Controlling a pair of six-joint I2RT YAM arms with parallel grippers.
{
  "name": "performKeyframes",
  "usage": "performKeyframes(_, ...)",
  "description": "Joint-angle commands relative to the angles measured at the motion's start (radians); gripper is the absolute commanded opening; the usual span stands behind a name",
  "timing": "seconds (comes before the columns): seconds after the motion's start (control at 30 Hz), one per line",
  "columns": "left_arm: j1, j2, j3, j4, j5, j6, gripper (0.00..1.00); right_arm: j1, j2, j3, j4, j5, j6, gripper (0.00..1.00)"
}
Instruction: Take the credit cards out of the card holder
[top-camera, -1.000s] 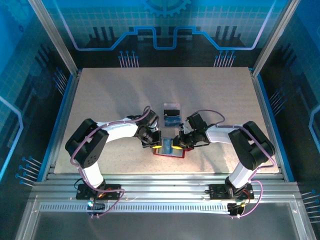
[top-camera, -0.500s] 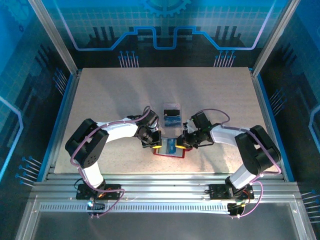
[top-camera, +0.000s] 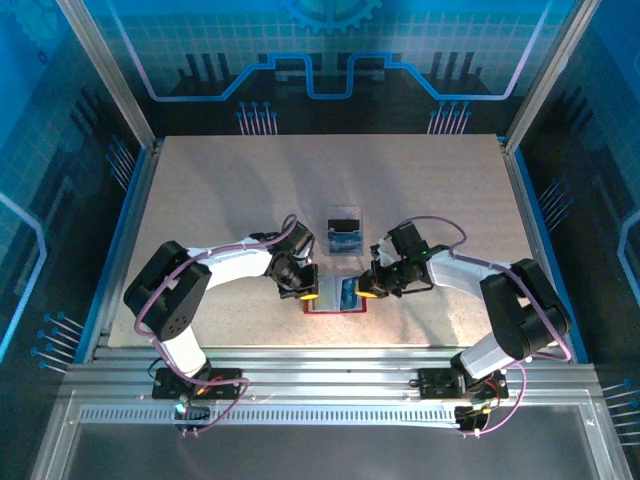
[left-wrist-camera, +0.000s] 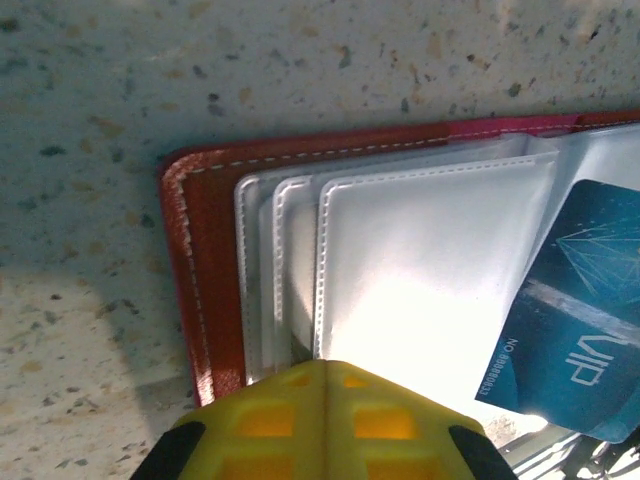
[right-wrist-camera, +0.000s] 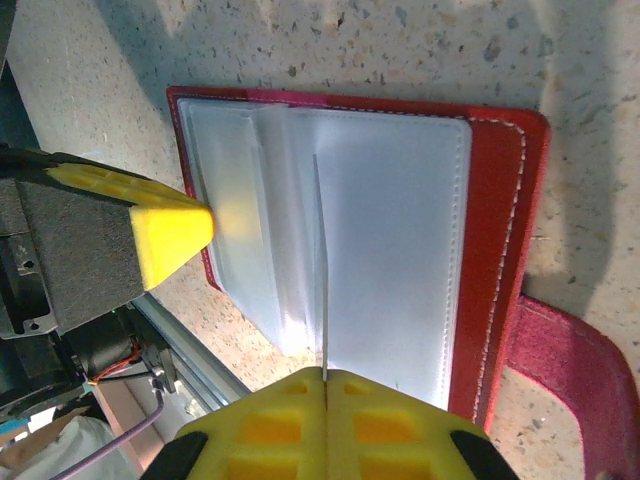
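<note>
Card holder (left-wrist-camera: 200, 290) lies beneath closed left hand (left-wrist-camera: 325, 378) (right hand (right-wrist-camera: 325, 382) pinches blue card (left-wrist-camera: 575, 320)).

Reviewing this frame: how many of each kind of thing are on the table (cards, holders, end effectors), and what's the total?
Credit cards: 3 (dark card, blue card on the table, blue card at the holder)
Card holder: 1
End effectors: 2 (left end effector, right end effector)
Total: 6
</note>
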Motion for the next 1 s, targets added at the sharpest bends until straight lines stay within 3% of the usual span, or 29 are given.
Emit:
performKeyframes(0.0,-0.005,-0.04,0.002,-0.06,-0.027,-0.016,0.03,-0.011,-0.042,0.031,-0.032,-0.027,-0.014,0.04)
performKeyframes(0.23,-0.005,-0.078,0.042,-0.068,-0.04,-0.012,0.14,-0.011,-0.079,0.091,-0.129,0.003,-0.066,0.0)
performKeyframes(0.43,0.003,-0.127,0.026,-0.041,-0.065,-0.011,0.23,-0.011,-0.084,0.223,-0.33,0.107,-0.237,0.0)
performKeyframes(0.63,0.044,-0.191,-0.023,-0.017,-0.071,-0.012,0.26,-0.007,-0.061,0.346,-0.485,0.209,-0.482,0.0)
performKeyframes(0.97,0.136,-0.3,-0.115,-0.005,-0.066,0.011,0.28,0.045,0.001,0.527,-0.634,0.377,-1.043,0.0)
